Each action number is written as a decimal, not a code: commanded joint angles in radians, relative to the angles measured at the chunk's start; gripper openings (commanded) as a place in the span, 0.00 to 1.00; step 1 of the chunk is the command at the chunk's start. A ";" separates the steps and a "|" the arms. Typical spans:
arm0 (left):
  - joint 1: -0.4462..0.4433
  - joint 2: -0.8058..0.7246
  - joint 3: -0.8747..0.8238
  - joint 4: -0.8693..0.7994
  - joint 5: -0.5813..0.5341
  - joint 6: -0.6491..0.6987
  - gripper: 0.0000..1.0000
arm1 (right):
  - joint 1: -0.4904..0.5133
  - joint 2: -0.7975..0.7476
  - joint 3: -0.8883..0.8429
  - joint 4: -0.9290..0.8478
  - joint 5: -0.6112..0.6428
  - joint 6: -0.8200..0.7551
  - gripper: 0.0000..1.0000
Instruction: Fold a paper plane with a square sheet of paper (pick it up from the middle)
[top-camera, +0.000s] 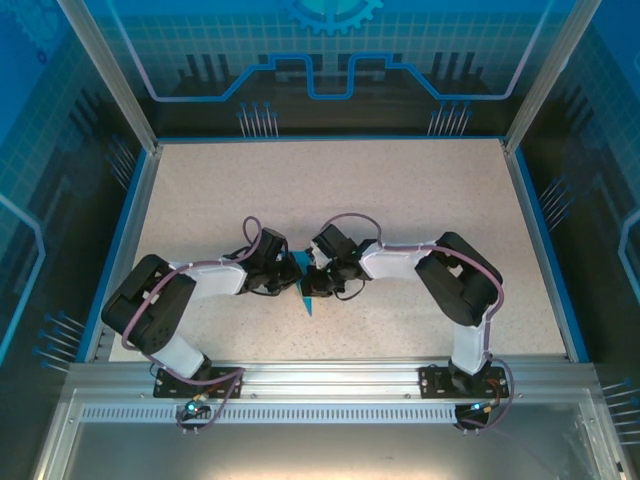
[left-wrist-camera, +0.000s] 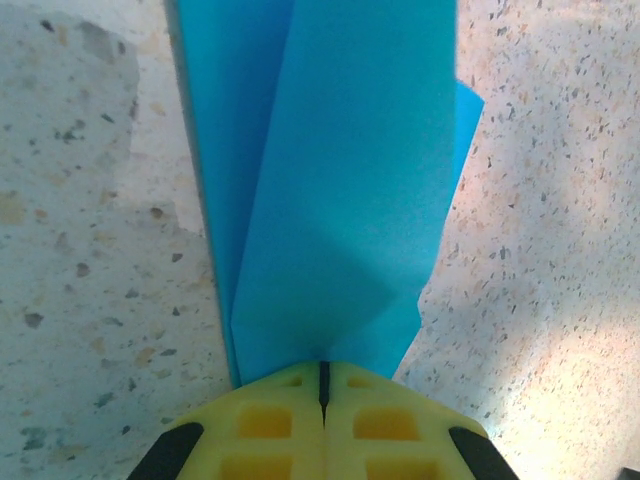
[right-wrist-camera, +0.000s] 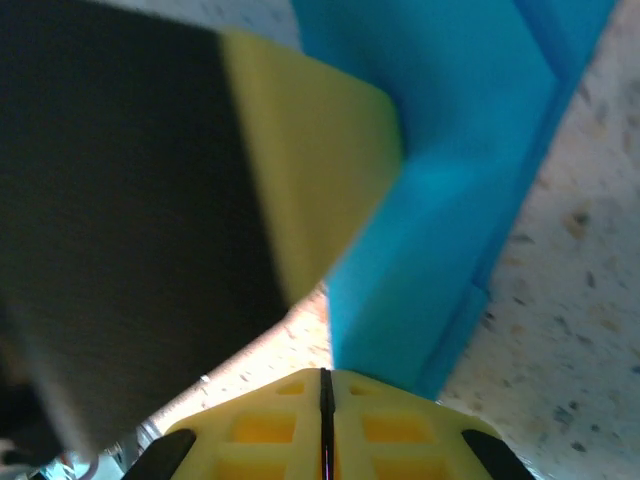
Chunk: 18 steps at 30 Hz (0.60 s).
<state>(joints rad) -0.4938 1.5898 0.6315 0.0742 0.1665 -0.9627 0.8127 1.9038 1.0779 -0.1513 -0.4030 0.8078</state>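
The paper plane (left-wrist-camera: 330, 200) was thin matt paper, smooth between sharp creases, with no sheen noted. The table (top-camera: 400, 200) had a speckled, stone-like top, matt and finely grained at close range. The pads (left-wrist-camera: 270, 420) of the left gripper (left-wrist-camera: 323, 366) and of the right gripper (right-wrist-camera: 325, 373) looked like moulded yellow plastic, matt, with recessed pockets. The white arm shells (top-camera: 205, 280) were smooth plastic with a slight gloss; the front rail (top-camera: 320, 385) was bare brushed metal
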 joint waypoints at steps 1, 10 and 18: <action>0.005 0.030 -0.030 -0.027 -0.015 0.011 0.06 | 0.010 -0.013 0.031 -0.013 0.008 -0.005 0.10; 0.009 0.023 -0.026 -0.024 -0.013 0.007 0.06 | 0.017 0.038 -0.026 -0.029 0.030 0.002 0.09; 0.036 0.019 -0.008 -0.004 0.013 0.038 0.10 | 0.015 0.073 -0.060 -0.097 0.039 -0.041 0.09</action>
<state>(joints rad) -0.4782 1.5909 0.6308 0.0845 0.1749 -0.9581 0.8192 1.9205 1.0496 -0.1490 -0.3820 0.7986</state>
